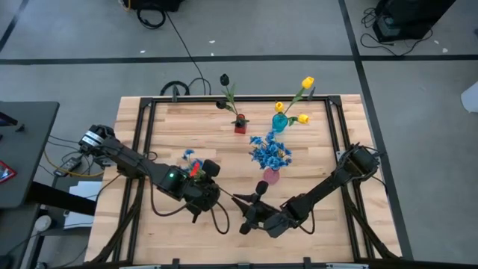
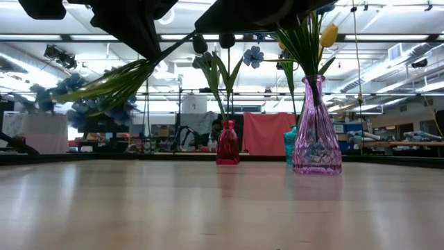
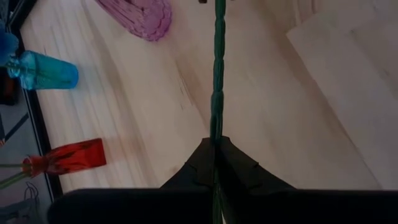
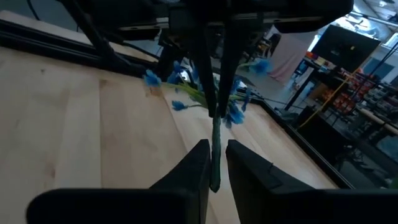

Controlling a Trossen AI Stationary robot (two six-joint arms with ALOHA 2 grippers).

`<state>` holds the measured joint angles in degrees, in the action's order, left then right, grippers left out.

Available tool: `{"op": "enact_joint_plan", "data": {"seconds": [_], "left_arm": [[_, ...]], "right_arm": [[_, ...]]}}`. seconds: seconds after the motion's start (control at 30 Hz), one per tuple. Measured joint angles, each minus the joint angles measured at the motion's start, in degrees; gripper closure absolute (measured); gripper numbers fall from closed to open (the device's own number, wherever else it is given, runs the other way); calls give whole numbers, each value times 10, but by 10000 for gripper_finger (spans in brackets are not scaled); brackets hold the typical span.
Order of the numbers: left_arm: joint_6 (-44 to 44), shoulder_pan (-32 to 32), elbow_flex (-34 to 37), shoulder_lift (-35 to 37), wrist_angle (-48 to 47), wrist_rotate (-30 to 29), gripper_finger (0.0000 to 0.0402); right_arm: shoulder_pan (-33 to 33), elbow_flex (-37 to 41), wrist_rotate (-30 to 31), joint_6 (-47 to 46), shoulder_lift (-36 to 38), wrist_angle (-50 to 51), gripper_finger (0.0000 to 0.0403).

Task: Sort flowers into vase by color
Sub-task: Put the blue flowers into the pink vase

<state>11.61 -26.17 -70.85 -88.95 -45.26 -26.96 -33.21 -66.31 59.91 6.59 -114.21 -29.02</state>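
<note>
Already sorted: dark bloom in red vase (image 1: pixel 240 125), yellow buds in teal vase (image 1: pixel 279 122), blue sprays in pink vase (image 1: pixel 271 175), upper centre; left gripper (image 1: pixel 211 196) clamps blue flower stem (image 3: pixel 217 81), lower centre, right gripper (image 4: pixel 215 163) closing on its end

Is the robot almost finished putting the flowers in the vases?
Nearly. Done: yellow flowers stand in the teal vase, a dark flower in the red vase, blue flowers in the pink vase. In hand: the left gripper is shut on a green stem whose blue spray hangs by that arm, and the right gripper is closing on the same stem. Left: getting it into the pink vase.
</note>
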Motion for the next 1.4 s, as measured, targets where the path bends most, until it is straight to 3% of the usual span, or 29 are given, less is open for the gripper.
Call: {"op": "enact_joint_plan", "data": {"seconds": [0.47,0.63,0.8,0.9,1.07,1.2,1.4], "left_arm": [[1,-2,0,0,7,1,387],[1,-2,0,0,6,3,387],[-10,-2,1,0,7,1,386],[-56,1,-2,1,13,-1,366],[-135,7,-44,6,11,-21,293],[-198,-3,-40,13,89,45,261],[-322,-36,64,18,266,78,267]], "right_arm": [[0,1,0,0,0,0,337],[1,1,2,-2,0,0,384],[3,1,5,-8,0,0,389],[3,1,13,-8,1,2,389],[7,1,41,-6,1,26,389],[12,1,64,-3,1,41,390],[14,1,107,53,1,17,390]]}}
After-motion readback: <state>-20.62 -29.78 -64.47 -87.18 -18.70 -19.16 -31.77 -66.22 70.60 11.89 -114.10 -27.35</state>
